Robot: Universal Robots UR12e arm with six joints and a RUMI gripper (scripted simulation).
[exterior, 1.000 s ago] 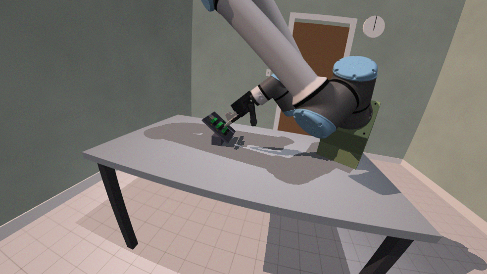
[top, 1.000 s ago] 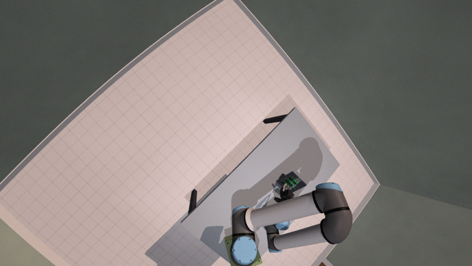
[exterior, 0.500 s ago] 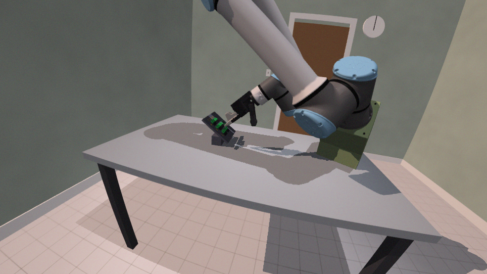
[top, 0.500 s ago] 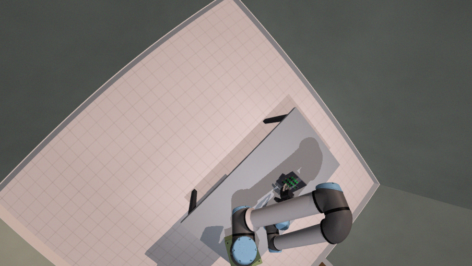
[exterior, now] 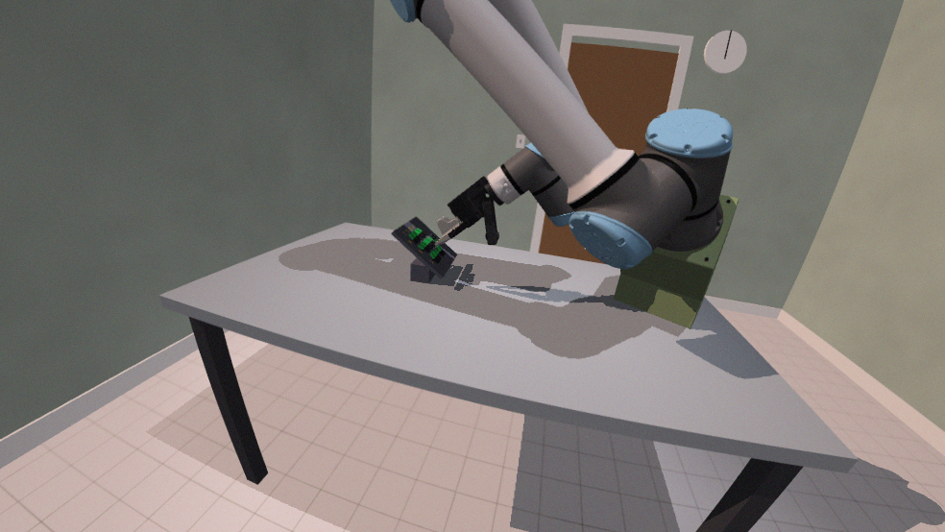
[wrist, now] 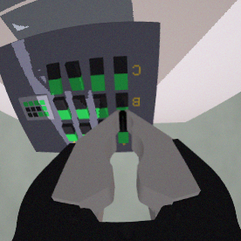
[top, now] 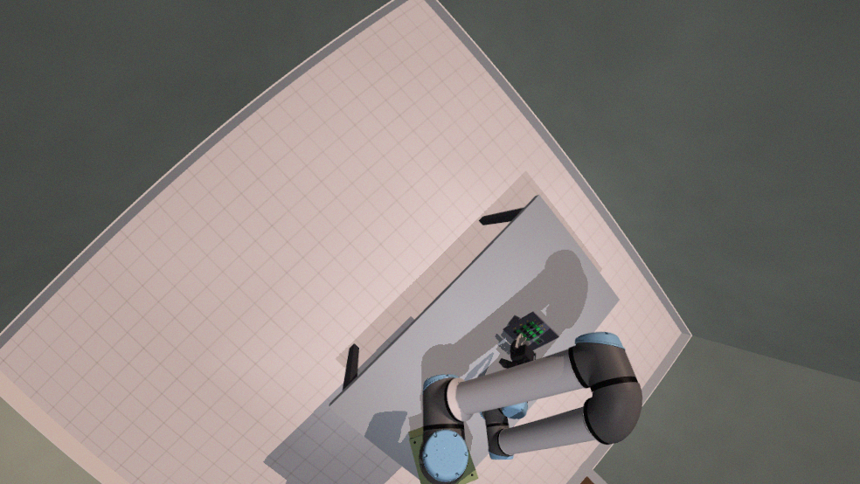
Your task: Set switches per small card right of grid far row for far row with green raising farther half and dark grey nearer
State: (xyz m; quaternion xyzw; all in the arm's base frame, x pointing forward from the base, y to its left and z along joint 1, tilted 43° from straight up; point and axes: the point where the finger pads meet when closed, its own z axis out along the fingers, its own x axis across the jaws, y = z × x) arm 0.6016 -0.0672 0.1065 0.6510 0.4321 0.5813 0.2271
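Pressing close to a tilted switch panel (wrist: pixel 144 52), the gripper (wrist: pixel 123 141) fills the lower half of the wrist view, its two grey fingers drawn fully together with nothing between them. Their tips meet in front of a switch (wrist: pixel 123 127) in the panel's rightmost column, just below the yellow letter B (wrist: pixel 135 101); whether they actually touch it cannot be told from this angle. Above, the row marked C (wrist: pixel 136 70) shows four switches (wrist: pixel 97 74), each dark in its upper half and green in its lower half as framed. Switches in the row beneath show green bands as well, partly crossed by pale streaks. The small card (wrist: pixel 34 109), a grid of green and dark squares on a light ground, sits on the panel at the left of the wrist frame, beside the middle row.

In the exterior view the panel (exterior: pixel 424 248) stands propped at an angle on a dark block near the centre of the grey table (exterior: pixel 463 350), with the gripper (exterior: pixel 444 235) reaching down to it from the right and the arm (exterior: pixel 528 99) sweeping in from the top of the frame. From the top view, the panel (top: pixel 529 329) lies at lower right, just above the arm's forearm.
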